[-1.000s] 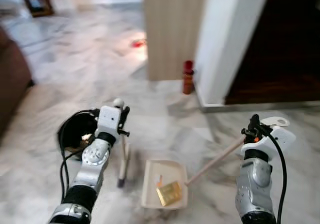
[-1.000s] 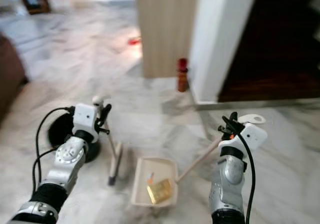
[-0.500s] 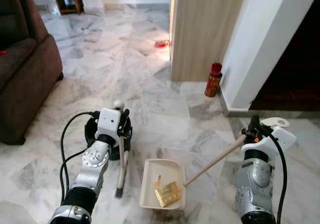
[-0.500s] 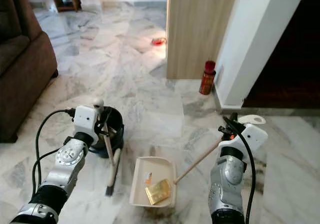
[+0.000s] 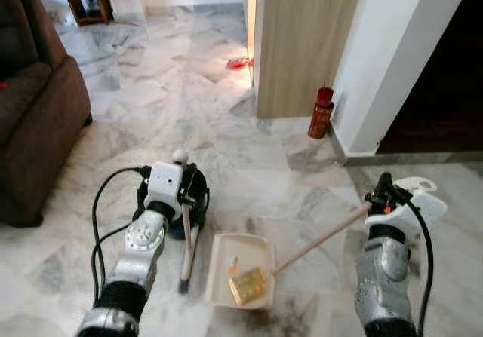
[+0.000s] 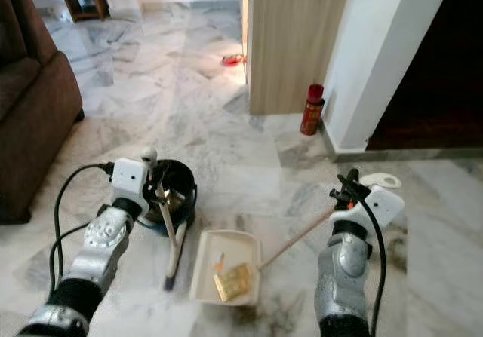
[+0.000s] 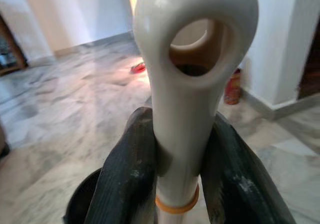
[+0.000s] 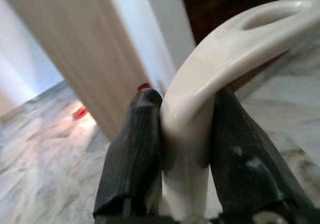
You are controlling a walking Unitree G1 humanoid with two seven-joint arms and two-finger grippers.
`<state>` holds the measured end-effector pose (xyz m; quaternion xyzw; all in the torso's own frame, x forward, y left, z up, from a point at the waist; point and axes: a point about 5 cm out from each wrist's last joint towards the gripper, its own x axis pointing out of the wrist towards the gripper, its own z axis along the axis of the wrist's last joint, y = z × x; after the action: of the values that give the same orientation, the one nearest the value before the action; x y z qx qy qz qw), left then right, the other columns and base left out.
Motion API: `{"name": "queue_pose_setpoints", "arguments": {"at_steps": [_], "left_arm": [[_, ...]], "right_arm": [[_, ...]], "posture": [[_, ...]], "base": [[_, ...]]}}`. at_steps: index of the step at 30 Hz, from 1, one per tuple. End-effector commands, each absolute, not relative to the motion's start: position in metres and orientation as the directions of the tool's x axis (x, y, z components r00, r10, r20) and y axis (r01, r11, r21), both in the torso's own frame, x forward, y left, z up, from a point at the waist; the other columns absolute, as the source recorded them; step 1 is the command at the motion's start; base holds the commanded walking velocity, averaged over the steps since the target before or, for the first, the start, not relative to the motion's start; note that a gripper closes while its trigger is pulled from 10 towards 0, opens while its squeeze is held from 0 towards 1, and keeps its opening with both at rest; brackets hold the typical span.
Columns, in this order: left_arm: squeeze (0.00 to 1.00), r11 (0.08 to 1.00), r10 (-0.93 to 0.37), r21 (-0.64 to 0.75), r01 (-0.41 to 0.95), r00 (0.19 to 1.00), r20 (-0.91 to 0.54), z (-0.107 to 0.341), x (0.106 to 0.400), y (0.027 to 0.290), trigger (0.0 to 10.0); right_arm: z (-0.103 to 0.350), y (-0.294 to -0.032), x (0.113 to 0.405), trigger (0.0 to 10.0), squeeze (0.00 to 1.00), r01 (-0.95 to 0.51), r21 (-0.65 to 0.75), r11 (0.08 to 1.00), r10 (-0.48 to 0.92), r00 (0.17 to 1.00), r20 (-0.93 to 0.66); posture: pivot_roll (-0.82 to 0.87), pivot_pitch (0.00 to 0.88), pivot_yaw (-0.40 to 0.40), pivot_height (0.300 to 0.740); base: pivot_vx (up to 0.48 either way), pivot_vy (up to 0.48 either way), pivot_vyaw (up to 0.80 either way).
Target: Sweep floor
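I've got the cream dustpan [image 5: 240, 278] flat on the marble floor [image 5: 249, 167], mouth toward the broom [image 5: 186, 252], I reckon so debris goes straight in; a gold wrapper [image 5: 248, 286] already lies inside. My right gripper [image 8: 182, 134] is clamped on the pan's long handle, the left gripper [image 7: 182, 159] squeezes the broom's cream handle, bristles down beside the black bin [image 6: 177, 194].

Upright brush [image 5: 186, 246] beside cream dustpan [image 5: 240, 278]

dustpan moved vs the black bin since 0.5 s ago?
Yes. The camera shifted; the dustpan sits just right of the black bin and broom, closer to the bin than before, gold wrapper inside.
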<state>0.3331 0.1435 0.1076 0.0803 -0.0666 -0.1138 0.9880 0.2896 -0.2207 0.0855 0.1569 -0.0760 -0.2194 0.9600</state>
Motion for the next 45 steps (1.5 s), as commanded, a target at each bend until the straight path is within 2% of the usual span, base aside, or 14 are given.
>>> {"name": "queue_pose_setpoints", "arguments": {"at_steps": [1, 35, 45], "left_arm": [[0.0, 0.961, -0.232, 0.191, 0.201, 0.96, 0.157, 0.119, 0.336, 0.147, 10.0], [0.0, 0.958, -0.244, 0.188, 0.216, 0.96, 0.14, 0.116, 0.333, 0.147, 10.0], [0.0, 0.959, -0.237, 0.195, 0.207, 0.961, 0.146, 0.115, 0.331, 0.149, 10.0]], "right_arm": [[0.095, -0.219, 0.294, 10.0, 0.0, 0.382, 0.341, 0.859, -0.442, 0.889, 0.118], [0.103, -0.222, 0.296, 10.0, 0.0, 0.374, 0.346, 0.86, -0.442, 0.886, 0.142], [0.132, -0.217, 0.304, 10.0, 0.0, 0.316, 0.353, 0.88, -0.414, 0.876, 0.248]], "posture": [[0.1, 0.039, 0.015, 0.74], [0.1, 0.037, 0.011, 0.74], [0.1, 0.022, 0.008, 0.74]], "base": [[0.0, 0.349, 0.0], [0.0, 0.346, 0.0], [0.0, 0.0, 0.0]]}}
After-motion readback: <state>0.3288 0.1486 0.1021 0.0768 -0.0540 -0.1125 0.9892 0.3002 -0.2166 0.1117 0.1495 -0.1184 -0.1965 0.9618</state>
